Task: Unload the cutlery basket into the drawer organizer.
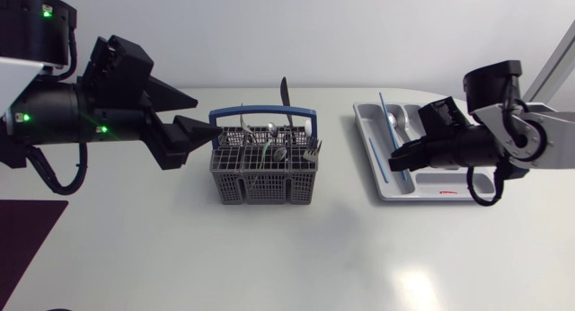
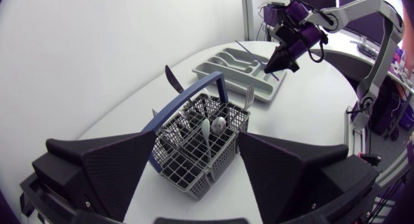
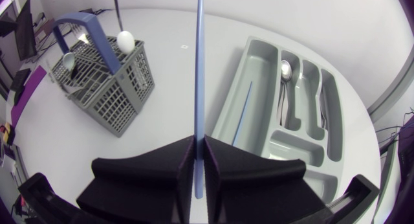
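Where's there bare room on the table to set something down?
Bare table lies between the cutlery basket and the drawer organizer, and in front of both. Crowded: beside the basket, at the left gripper with open fingers, and over the organizer, where the right gripper holds a blue stick.

I had a smooth white tabletop under me, matte, its rim curving round in both wrist views. A soft patch of glare sat on it on my right side. On my left, a flat dark purple mat lay at the head view's lower corner.
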